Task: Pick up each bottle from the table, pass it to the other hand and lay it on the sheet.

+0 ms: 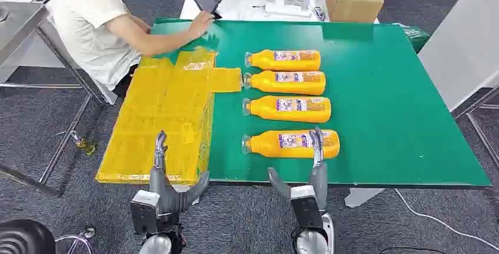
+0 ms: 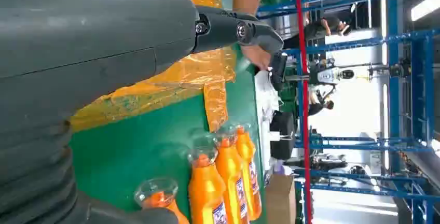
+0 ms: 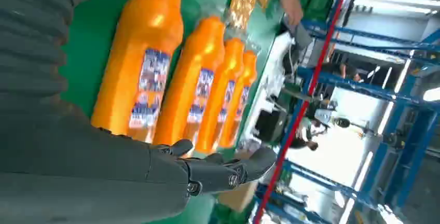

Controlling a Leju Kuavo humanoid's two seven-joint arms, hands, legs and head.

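We see four orange plastic bottles lying crosswise on the green surface (image 1: 382, 89); the nearest orange bottle (image 1: 291, 143) sits just ahead of our right hand (image 1: 312, 174), fingers (image 1: 318, 142) spread and apparently empty. The left hand (image 1: 165, 183) hovers by the yellow sheet (image 1: 159, 113), holding nothing.

Green table (image 1: 388, 119) carries four orange bottles (image 1: 288, 82) beside yellow sheet (image 1: 168, 119)

head view high above green table (image 1: 382, 119), turned wrist views close, sharing bottles (image 1: 291, 144)
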